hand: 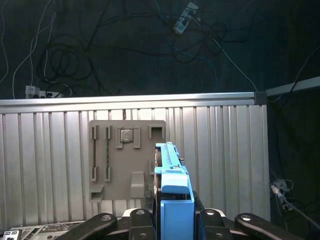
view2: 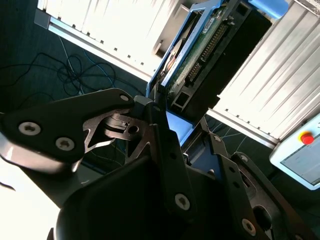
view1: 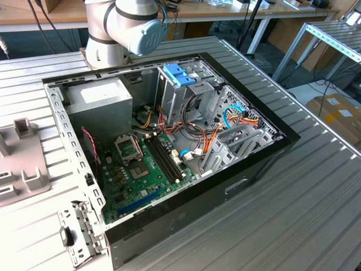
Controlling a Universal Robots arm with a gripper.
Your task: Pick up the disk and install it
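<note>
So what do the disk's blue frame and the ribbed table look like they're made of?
Blue frame on the disk: probably moulded plastic, judging by its even matte colour and rounded edges. The gripper holds it. Table: likely aluminium, silver-grey with a dull sheen and straight ribs.

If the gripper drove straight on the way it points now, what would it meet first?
Probably the grey fixture tray, near its edge, on the ribbed table; the disk held in the gripper would touch it first. Depth is unclear.
</note>
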